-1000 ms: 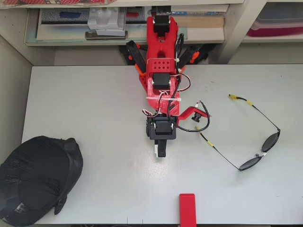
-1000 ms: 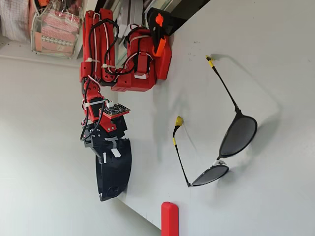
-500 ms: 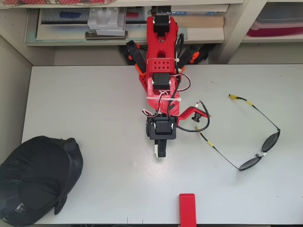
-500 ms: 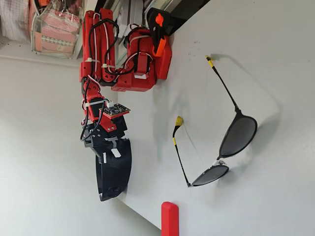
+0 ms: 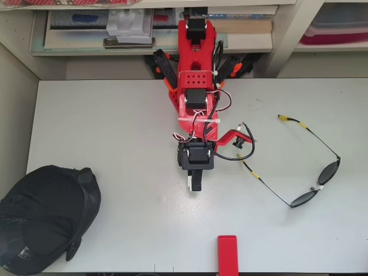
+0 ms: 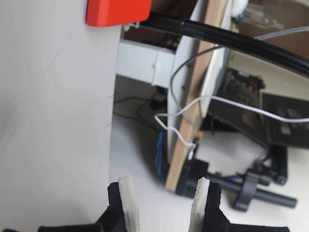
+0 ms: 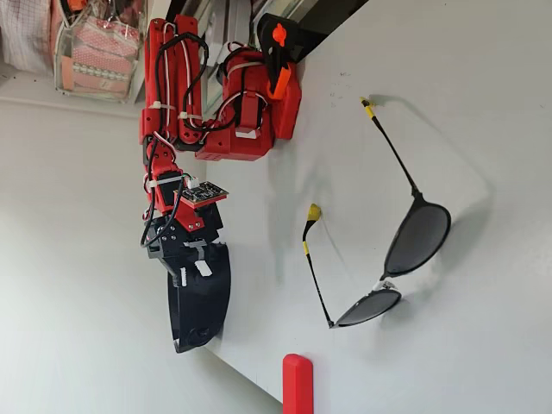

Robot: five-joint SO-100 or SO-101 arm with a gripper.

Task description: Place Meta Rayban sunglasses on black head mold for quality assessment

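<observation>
2 task pieces sit on opposite sides of the gripper (image 5: pixel 195 185) in the overhead view. Way off to the left in that view, near the table's bottom corner, is the head mold (image 5: pixel 43 218), big matte-black dome. The gripper hangs over mid-table; the wrist view shows its white pads (image 6: pixel 128 199) parted a fair bit, nothing between them. Off to the right in the overhead view, well apart, lie the sunglasses (image 5: pixel 305 164), arms unfolded, their lenses farthest from the gripper and the yellow tips toward it. Long axis runs diagonally, upper right to lower left. They look light, thin and springy with slick lenses, so I'd grab the bridge or a hinge, gently.
</observation>
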